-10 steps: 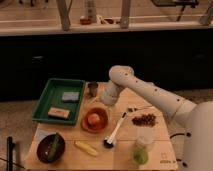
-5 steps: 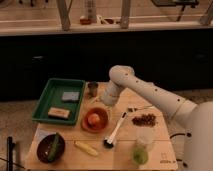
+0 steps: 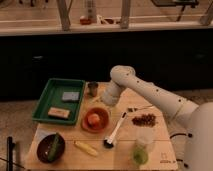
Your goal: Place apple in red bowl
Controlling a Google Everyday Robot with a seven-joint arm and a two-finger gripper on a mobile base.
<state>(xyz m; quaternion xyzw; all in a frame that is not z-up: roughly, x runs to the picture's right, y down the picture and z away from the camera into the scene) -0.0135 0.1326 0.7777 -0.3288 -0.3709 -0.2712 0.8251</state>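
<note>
no legible text, labels or numbers, tool [image 3: 103,103] just beside red bowl [image 3: 86,126]

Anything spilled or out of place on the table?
Only the loose pile of dark brown bits lying straight on the table, right of the red bowl, looks spilled. The apple sits in the bowl, with the gripper just above its far rim.

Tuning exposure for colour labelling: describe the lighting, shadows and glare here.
Camera view: dim, warm light tints the table orange. Camera view: the dark cabinets behind it sit in deep shadow. Camera view: the white arm is brightest, with no hard glare. Camera view: the hand, at the far right edge of the red bowl holding the apple, looks shaded.
</note>
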